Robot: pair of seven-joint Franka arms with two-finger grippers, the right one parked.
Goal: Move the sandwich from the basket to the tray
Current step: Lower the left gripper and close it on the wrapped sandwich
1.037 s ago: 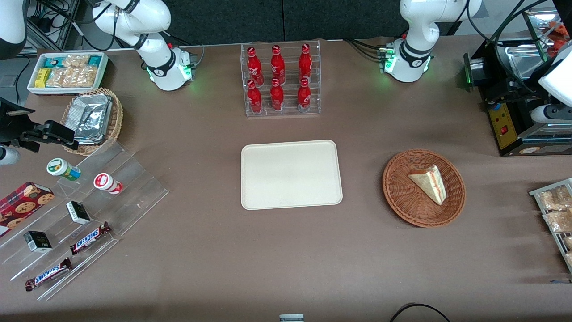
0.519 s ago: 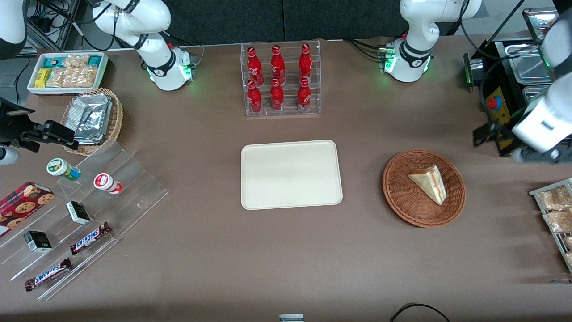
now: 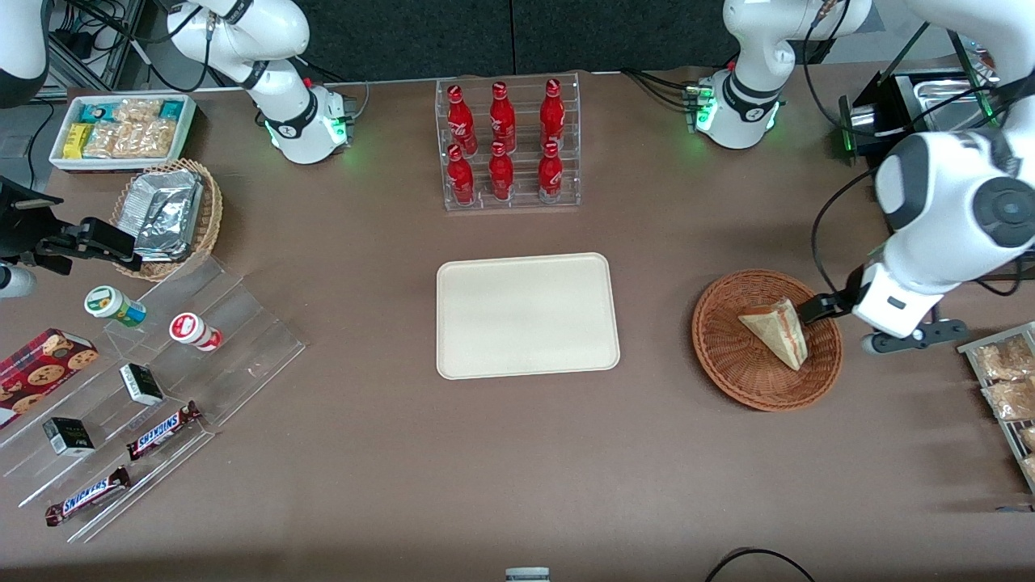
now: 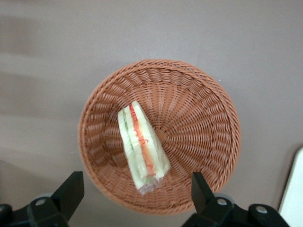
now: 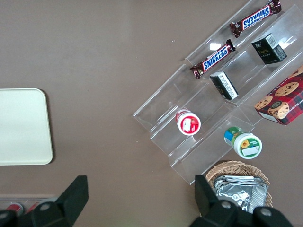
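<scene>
**Arm now over basket, sandwich not yet grasped**

Change: a second ago the working arm was off at its own end of the worktop, by the black machine; half a second ago it was swinging in; now its end effector hovers above the basket, fingers spread wide, holding nothing. In the front view only one dark fingertip shows, at the sandwich's edge, and I can't tell if it touches. The sandwich and basket have not shifted over the three front frames. Judgement: approach is about done, grasp not begun; next is a descent so the fingers straddle the wedge.

Task item: sandwich lies in the basket, tan bread face up in the front view; the wrist view shows its cut edge with red, white and green layers, lying off-centre toward the rim nearer the end effector. It looks wrapped in clear film at one end.

Containers:
- Basket: holds only the sandwich.
- Tray: nothing on it, well apart from the basket, toward the parked arm's end.
- Clear rack: six red bottles, farther from the front camera than the tray.
- Tan basket: foil packs.
- White bin: snack packets.
</scene>
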